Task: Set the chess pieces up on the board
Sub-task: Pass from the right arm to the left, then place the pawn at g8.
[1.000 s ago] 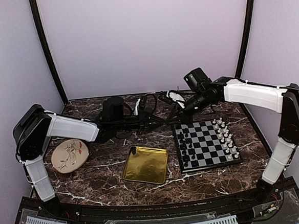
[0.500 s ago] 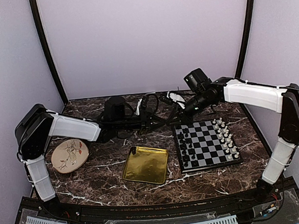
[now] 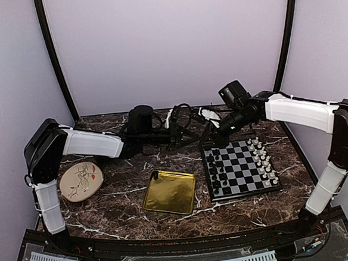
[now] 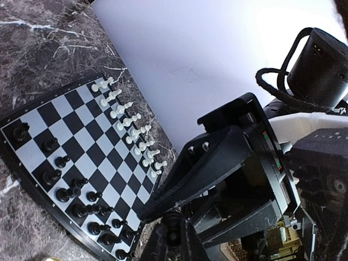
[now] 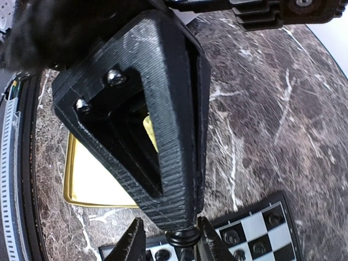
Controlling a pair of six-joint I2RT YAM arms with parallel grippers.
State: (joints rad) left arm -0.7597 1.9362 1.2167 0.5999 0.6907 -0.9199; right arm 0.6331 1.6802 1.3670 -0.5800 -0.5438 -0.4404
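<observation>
The board lies at the right, with black chess pieces along its left side and white pieces along its right. It also shows in the left wrist view and the right wrist view. My left gripper is shut on a black piece above the marble, just behind the board's far left corner. My right gripper meets it tip to tip. Its jaws stand open around the piece's base, one finger touching it.
A square gold tray lies in front of the grippers, left of the board. A round floral plate sits at the far left. Cables lie along the back wall.
My left arm has reached further right with the black piece, closing up to the right gripper. The right gripper has shifted slightly right.
</observation>
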